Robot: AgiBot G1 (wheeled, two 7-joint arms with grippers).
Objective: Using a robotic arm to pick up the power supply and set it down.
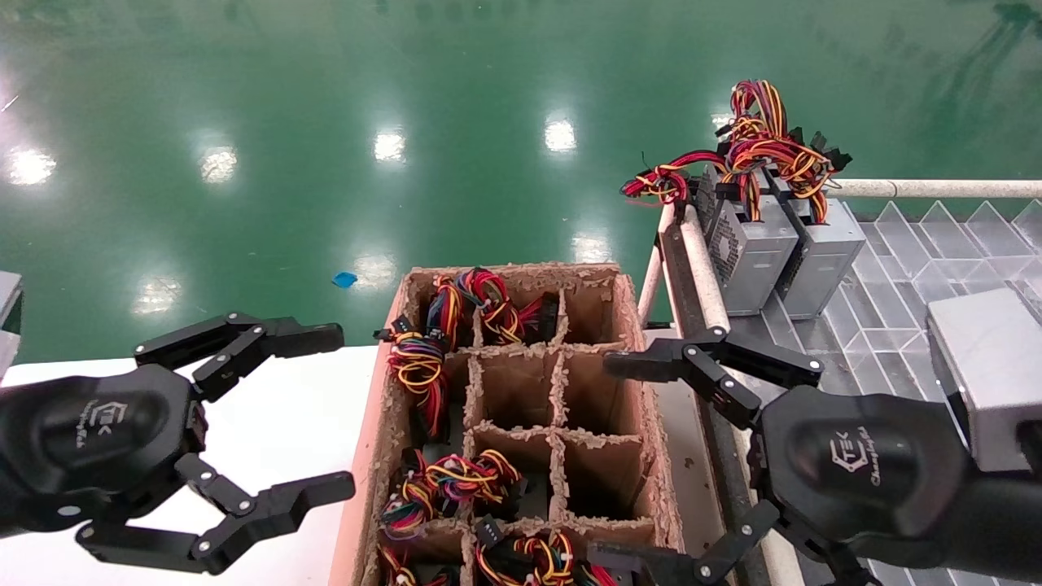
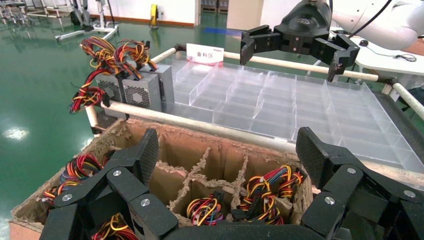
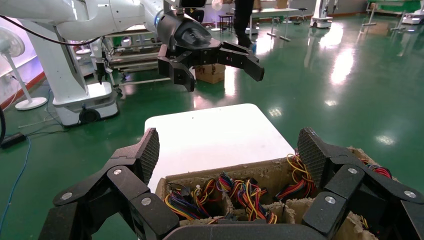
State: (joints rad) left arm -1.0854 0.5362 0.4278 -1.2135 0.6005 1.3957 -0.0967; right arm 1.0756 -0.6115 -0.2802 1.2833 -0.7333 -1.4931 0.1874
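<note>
Your two black end effectors fill the foreground of the head view — the left end effector point(image 1: 321, 415) hangs over the white tabletop point(image 1: 277, 423) just beside the cardboard box point(image 1: 521, 423), its fingers spread wide and holding nothing, and the right end effector point(image 1: 619, 464) hovers over the box's right wall and the rail next to it, fingers likewise spread and empty. You can see each one from the other arm's wrist camera: the right end effector point(image 2: 295, 47) sits above the clear tray point(image 2: 280, 100), the left one point(image 3: 212, 62) above the white tabletop point(image 3: 215, 135). Between them, the divided brown box has ragged partitions; several compartments hold bundles of red, yellow and orange wires point(image 1: 419, 366), while the middle and right-hand ones look bare. Two grey power supplies point(image 1: 781, 252) stand side by side, touching, at the far left corner of the clear partitioned tray point(image 1: 912, 268), their wire bundles point(image 1: 757, 138) rising above them — well apart from both end effectors. The grey box point(image 1: 989, 366) shape by the right arm is part of the arm itself.
</note>
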